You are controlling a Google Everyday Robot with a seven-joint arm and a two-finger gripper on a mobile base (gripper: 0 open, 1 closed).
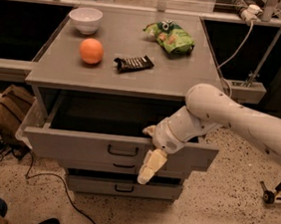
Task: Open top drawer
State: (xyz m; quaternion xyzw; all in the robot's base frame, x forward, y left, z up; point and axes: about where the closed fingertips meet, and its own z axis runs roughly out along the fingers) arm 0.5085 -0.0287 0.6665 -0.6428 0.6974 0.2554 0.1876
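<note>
The top drawer (pixel 72 146) is pulled partly out of the grey cabinet, and its dark inside shows. Its black bar handle (pixel 123 151) sits at the centre of the flat grey front. My gripper (pixel 146 155) is at the drawer's top edge, just right of the handle. One cream finger (pixel 151 167) hangs down in front of the drawer front. The other (pixel 149 131) reaches over the front's top edge into the drawer. The fingers stand apart and hold nothing. My white arm (pixel 230 116) comes in from the right.
Two shallower drawers (pixel 122 186) sit shut below. On the cabinet top (pixel 184 73) lie a white bowl (pixel 85 19), an orange (pixel 91 51), a dark snack bar (pixel 133 63) and a green chip bag (pixel 169 36). A brown bag (pixel 11 113) and cables (pixel 38 178) lie on the floor at left.
</note>
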